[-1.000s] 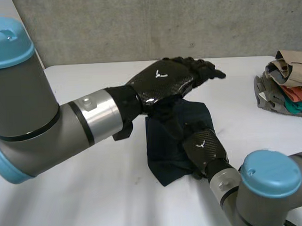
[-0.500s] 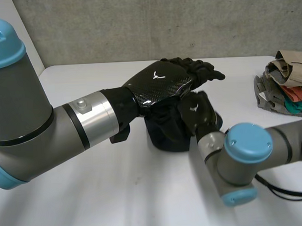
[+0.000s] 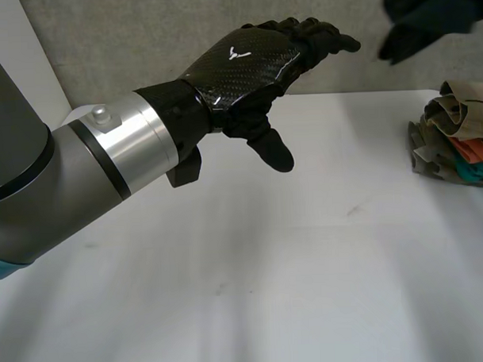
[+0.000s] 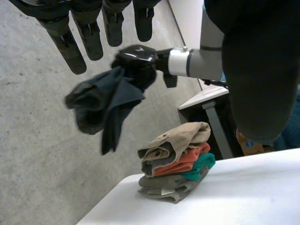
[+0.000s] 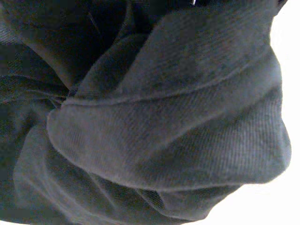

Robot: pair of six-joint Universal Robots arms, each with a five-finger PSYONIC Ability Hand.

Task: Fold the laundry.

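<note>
Head view, Mara: the left robot hand [image 3: 249, 61] hovers above the white worktop [image 3: 268, 267], palm down, fingers straight, thumb hanging below, nothing in it. Where's the garment?

Up in the air, Tom. The dark cloth [image 3: 430, 15] sits at the far right of that view, above the pile of folded laundry [image 3: 454, 138], well clear of the worktop. The left wrist view tells it better: the right robot hand [image 4: 136, 61] is clamped on the cloth, fingers curled into a bunched top, and the rest dangles in loose folds against the grey wall.

And the right wrist view?

Dark fabric pressed right up against the palm, thick rolls and a seam edge. The grip itself I read from the other arm's camera.

So which step would you call it?

Carrying, I'd say. The garment is off the worktop, in one hand, held over the side where the tan, orange and teal pieces are stacked. It looks more scrunched than squared, though, so I wouldn't call the fold finished.

What does the next move ask for, then?

Two options, as I judge it. If this piece is bound for the pile, the right robot hand needs to come down slowly and centre the bundle on the tan top layer before letting go, or the hanging tail will drape off the side and may tip the stack. If it needs another fold, it goes back to the open worktop, and the free left robot hand is well placed to pin an edge.
</note>
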